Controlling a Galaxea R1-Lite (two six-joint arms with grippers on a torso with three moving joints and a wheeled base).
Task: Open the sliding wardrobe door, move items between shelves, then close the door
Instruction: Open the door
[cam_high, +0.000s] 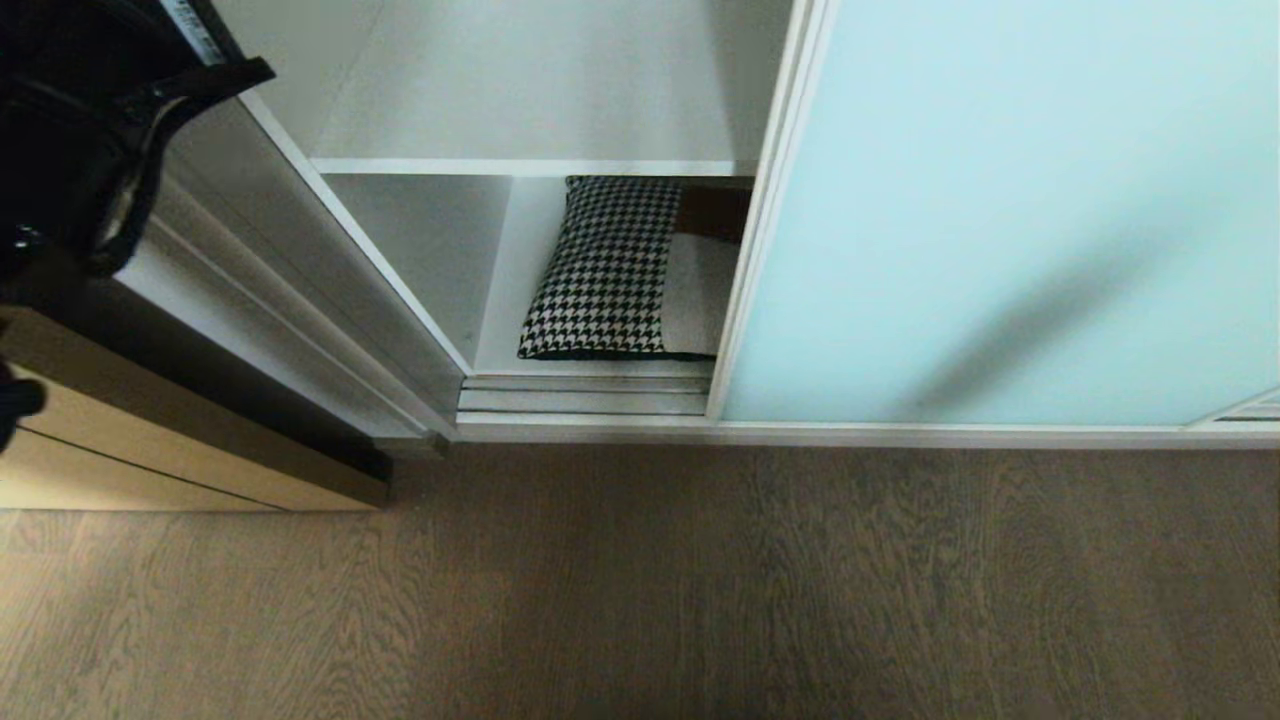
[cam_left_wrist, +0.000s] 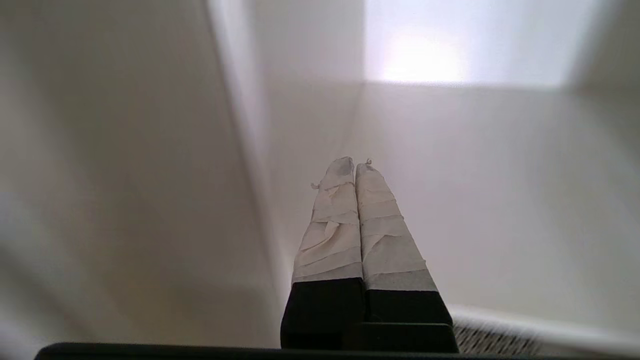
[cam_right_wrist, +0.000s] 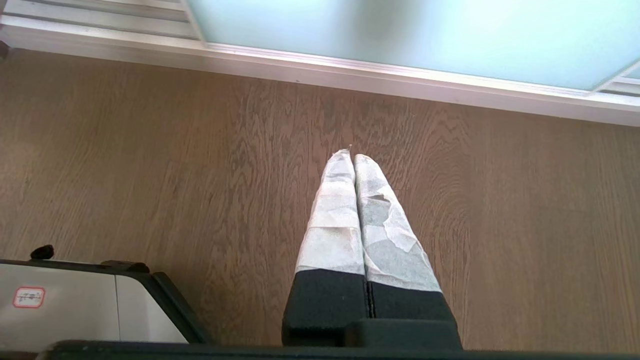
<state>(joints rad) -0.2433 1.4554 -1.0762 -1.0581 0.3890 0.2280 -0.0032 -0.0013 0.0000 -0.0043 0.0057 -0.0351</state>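
Observation:
The sliding wardrobe door (cam_high: 1000, 200), frosted pale aqua, stands slid to the right, leaving the white compartment open. A cushion (cam_high: 610, 270), houndstooth on one part and plain grey-beige on the other, lies on the bottom shelf (cam_high: 497, 330). Its right end is hidden behind the door frame. The shelf (cam_high: 530, 100) above it is bare. My left arm (cam_high: 80, 120) shows as a black mass at the upper left. My left gripper (cam_left_wrist: 355, 167) is shut on nothing and faces plain white wardrobe panels. My right gripper (cam_right_wrist: 352, 156) hangs shut and empty over the wood floor, short of the door (cam_right_wrist: 400, 30).
A tan wood door (cam_high: 150, 460) stands at the left, beside the wardrobe's side wall. The door track (cam_high: 585, 395) runs along the compartment's front edge. Brown wood floor (cam_high: 640, 600) fills the foreground. Part of my base (cam_right_wrist: 75, 300) shows beside the right gripper.

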